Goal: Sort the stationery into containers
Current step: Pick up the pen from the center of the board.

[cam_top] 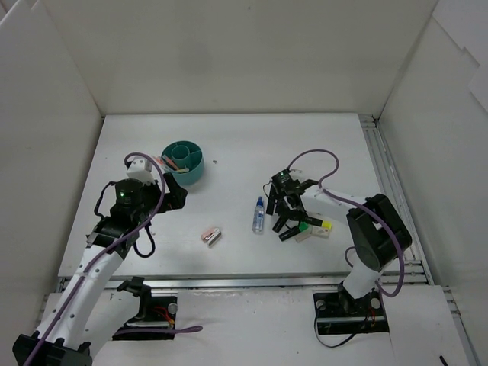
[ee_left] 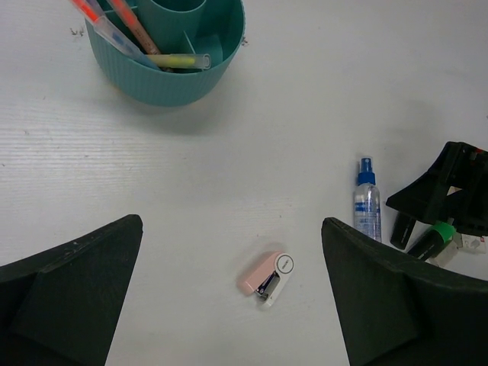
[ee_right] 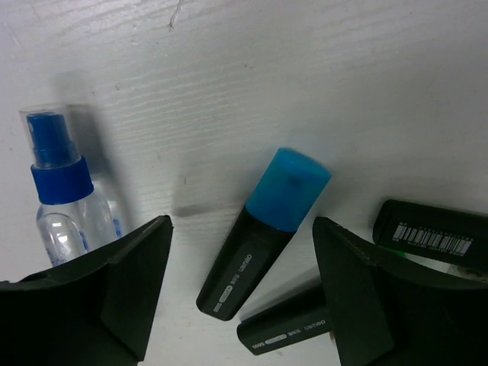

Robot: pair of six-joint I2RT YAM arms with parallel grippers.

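Note:
The round teal tub (cam_top: 184, 161) stands at the back left and holds several thin pens (ee_left: 126, 30) in its compartments (ee_left: 171, 72). My left gripper (cam_top: 172, 194) is open and empty, just in front of the tub and above the table (ee_left: 232, 305). A small pink and white stapler lies on the table between its fingers in the left wrist view (ee_left: 267, 276). My right gripper (cam_top: 284, 217) is open and straddles a blue-capped highlighter (ee_right: 263, 236), without touching it (ee_right: 240, 297). A blue-capped clear bottle (cam_top: 259, 215) lies just left of it (ee_right: 65, 206).
More highlighters lie by the right gripper: a green-capped one (cam_top: 306, 226), a yellow one (cam_top: 325, 225), and dark bodies (ee_right: 305, 332) (ee_right: 431, 232) close to the right finger. White walls enclose the table on the left, back and right.

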